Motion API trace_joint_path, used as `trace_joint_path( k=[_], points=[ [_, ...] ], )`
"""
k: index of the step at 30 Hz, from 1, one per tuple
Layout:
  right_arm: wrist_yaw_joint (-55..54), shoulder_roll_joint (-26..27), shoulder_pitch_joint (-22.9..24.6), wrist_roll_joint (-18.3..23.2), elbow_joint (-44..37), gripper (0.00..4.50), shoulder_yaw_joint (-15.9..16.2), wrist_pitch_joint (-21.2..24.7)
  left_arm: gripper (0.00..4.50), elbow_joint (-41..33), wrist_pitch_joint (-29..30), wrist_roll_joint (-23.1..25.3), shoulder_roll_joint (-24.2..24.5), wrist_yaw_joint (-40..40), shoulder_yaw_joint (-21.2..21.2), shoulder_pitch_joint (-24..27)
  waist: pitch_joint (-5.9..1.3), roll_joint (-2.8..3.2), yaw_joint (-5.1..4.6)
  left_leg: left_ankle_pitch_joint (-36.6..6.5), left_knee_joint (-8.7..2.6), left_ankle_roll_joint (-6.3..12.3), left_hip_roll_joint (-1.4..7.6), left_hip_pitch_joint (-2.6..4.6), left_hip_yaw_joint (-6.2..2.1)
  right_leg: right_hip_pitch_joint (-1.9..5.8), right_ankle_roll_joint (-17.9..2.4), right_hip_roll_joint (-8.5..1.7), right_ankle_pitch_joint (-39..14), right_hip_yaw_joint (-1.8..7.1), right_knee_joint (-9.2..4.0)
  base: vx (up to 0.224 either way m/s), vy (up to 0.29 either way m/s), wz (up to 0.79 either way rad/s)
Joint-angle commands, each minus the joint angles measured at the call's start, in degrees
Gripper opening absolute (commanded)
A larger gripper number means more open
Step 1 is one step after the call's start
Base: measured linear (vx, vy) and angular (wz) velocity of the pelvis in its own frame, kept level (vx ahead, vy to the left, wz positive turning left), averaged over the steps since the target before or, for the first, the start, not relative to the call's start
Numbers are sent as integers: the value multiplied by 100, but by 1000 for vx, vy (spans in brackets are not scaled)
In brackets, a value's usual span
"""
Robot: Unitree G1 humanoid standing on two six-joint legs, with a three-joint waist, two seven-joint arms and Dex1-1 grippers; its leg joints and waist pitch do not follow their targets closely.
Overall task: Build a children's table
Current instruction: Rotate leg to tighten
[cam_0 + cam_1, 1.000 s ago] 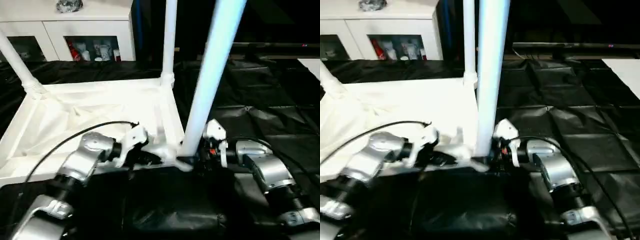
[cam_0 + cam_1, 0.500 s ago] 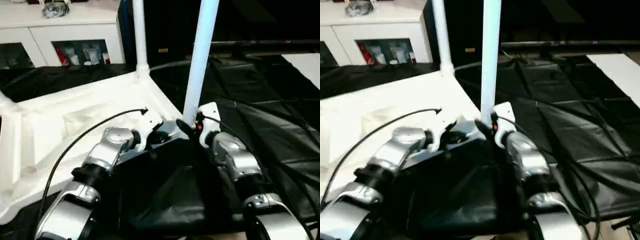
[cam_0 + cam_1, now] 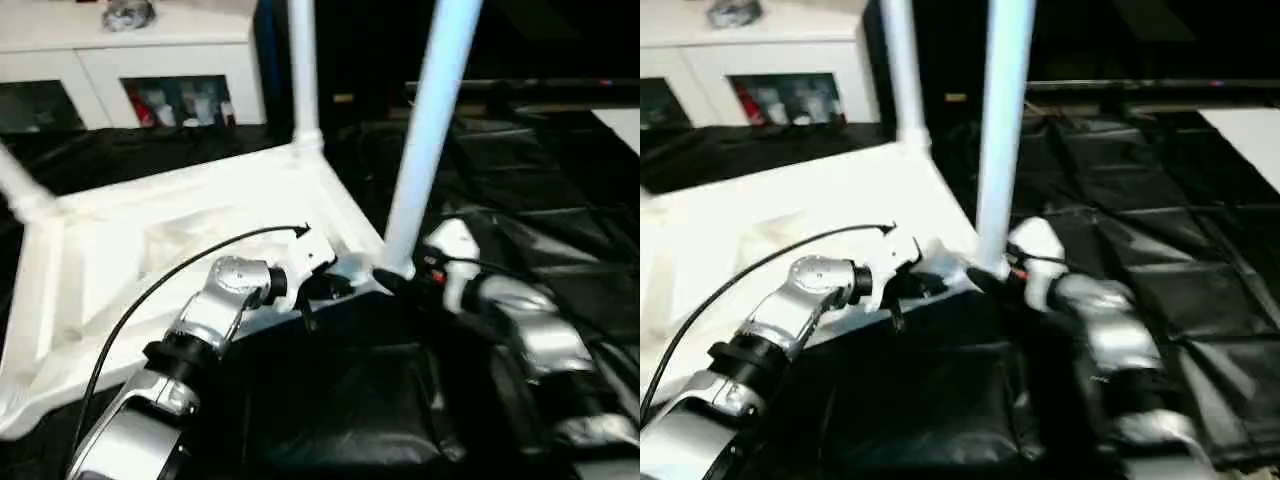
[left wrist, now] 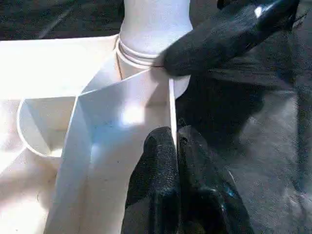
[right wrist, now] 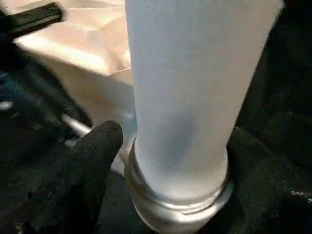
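The children's table lies upside down: its white ribbed tabletop (image 3: 150, 250) faces up. One white leg (image 3: 303, 70) stands in the far corner socket, another (image 3: 22, 190) at the left, and a third (image 3: 430, 130) in the near right corner. My left gripper (image 3: 335, 285) is shut on the thin rim wall (image 4: 170, 107) close to that near corner. My right gripper (image 3: 400, 278) stands open around the base of the near leg (image 5: 180, 97). A small gap shows between one finger (image 5: 92, 156) and the tube.
A white cabinet with glass doors (image 3: 150, 70) stands at the back left. Creased black cloth (image 3: 540, 180) covers the ground to the right. A black cushion-like bulk (image 3: 340, 420) lies just in front of the tabletop's near edge.
The whole picture has shifted with the camera. My left gripper keeps its pinch on the rim. My right gripper stays at the near leg's base, and its fingers now stand a little off the tube.
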Motion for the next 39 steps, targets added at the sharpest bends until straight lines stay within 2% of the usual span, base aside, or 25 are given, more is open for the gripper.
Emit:
trace_joint_path(
  k=[1,5,8,9,11,17,18,20,28,30,34,36,39],
  points=[
    [637,-23,84,142,-376,369,353,-7,0,-214,-200,-110,-19,-51,10,-71,-410,-58,-1,-1070,-371,508,403,125,-198,277,-1289,-541,-1182,294,-462,0,0,0],
    [1022,-382,158,289,-665,369,303,127,0,-315,-245,-162,120,-324,2,5,-393,-72,8,-1205,-385,392,392,145,-208,260,-1149,-538,-1695,293,-515,0,0,0],
    [1130,-496,165,336,-745,369,289,156,0,-351,-249,-178,176,-415,-9,34,-397,-66,17,-1174,-389,406,403,136,-209,248,-1117,-535,-1691,292,-519,0,0,0],
    [1174,-548,179,344,-783,369,276,159,0,-371,-253,-175,210,-442,-18,60,-398,-106,13,-1162,-388,406,402,137,-206,248,-1108,-529,-1678,293,-514,0,0,0],
    [1253,-628,204,363,-857,369,248,188,0,-394,-255,-175,259,-475,-15,96,-395,-85,18,-1143,-388,417,403,128,-212,245,-1121,-537,-1694,288,-509,0,0,0],
    [1044,-619,131,289,-746,369,170,65,0,-581,-236,-220,389,-714,-42,245,-403,-95,6,-1059,-380,423,398,117,-211,245,-1108,-540,-1671,287,-500,0,0,0],
    [1056,-614,117,316,-737,369,187,84,0,-621,-235,-227,404,-753,-55,270,-402,-112,2,-1047,-381,427,396,109,-210,252,-1106,-540,-1660,288,-498,0,0,0],
    [1109,-584,88,352,-727,369,222,123,0,-679,-236,-246,433,-823,-78,312,-401,-93,3,-1051,-380,434,399,122,-207,239,-1101,-532,-1680,287,-500,0,0,0],
    [1121,-437,-92,335,-446,369,273,123,0,-836,-201,-256,509,-897,-128,412,-401,-104,6,-1045,-385,396,406,124,-206,232,-1148,-538,-1650,288,-484,0,0,0],
    [1128,-405,-127,375,-376,344,271,163,0,-866,-180,-252,519,-900,-130,432,-406,-108,15,-1036,-379,388,410,139,-201,224,-1148,-538,-1627,296,-479,0,0,0],
    [1203,-400,-139,408,-389,331,264,233,0,-890,-160,-241,536,-886,-126,466,-409,-115,16,-942,-376,425,404,118,-201,242,-1145,-535,-1496,292,-459,0,0,0],
    [1236,-403,-143,432,-389,292,255,258,0,-886,-169,-236,552,-872,-130,481,-408,-116,18,-966,-372,431,400,120,-198,244,-1130,-543,-1558,292,-470,0,0,0],
    [1258,-406,-144,444,-372,282,253,263,0,-905,-157,-242,570,-871,-138,498,-406,-118,15,-962,-373,419,401,118,-201,241,-1105,-541,-1618,292,-474,0,0,0]
  ],
)
